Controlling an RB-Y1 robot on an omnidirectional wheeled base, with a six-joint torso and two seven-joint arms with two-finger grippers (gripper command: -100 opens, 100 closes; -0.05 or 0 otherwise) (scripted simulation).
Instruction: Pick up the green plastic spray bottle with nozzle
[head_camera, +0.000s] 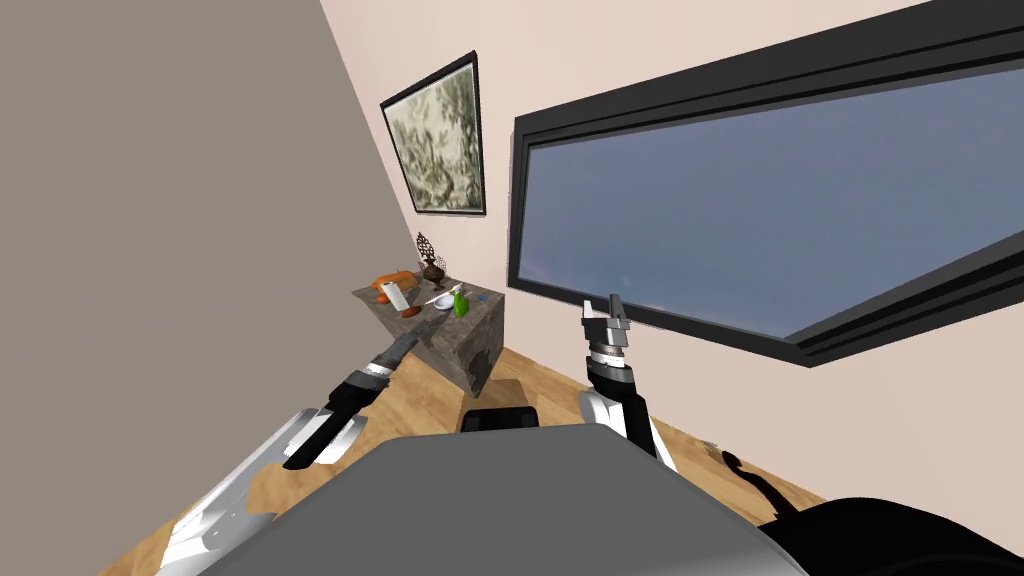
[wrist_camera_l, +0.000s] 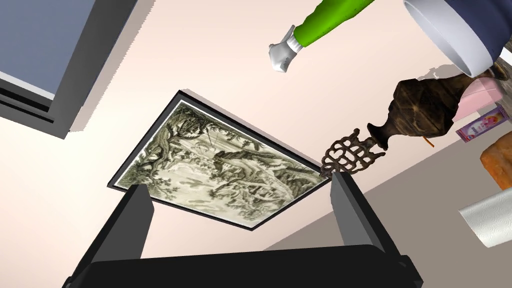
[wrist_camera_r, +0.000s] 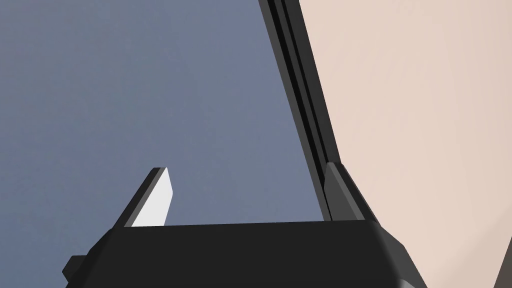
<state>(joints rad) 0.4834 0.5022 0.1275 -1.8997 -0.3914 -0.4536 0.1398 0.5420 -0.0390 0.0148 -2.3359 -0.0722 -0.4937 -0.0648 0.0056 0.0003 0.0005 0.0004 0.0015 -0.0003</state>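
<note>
Green spray bottle (wrist_camera_l: 330, 17) well ahead of left gripper (wrist_camera_l: 239, 182) — fingers spread

Domestic room in a house. Evidence: small grey table (head_camera: 468, 345) at a cream wall; framed landscape print (head_camera: 437, 140) above the table; large dark-framed window (head_camera: 760, 200) beside it; wood-plank floor (head_camera: 545, 368) beneath; dark ornament (head_camera: 431, 260) and paper-towel roll (head_camera: 396, 296) on it.

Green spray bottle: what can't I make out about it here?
- Head view: the spray bottle is too small on the table to tell which way it faces.
- Left wrist view: beyond its nozzle and neck, the body is cut off by the picture's edge, base unseen.
</note>
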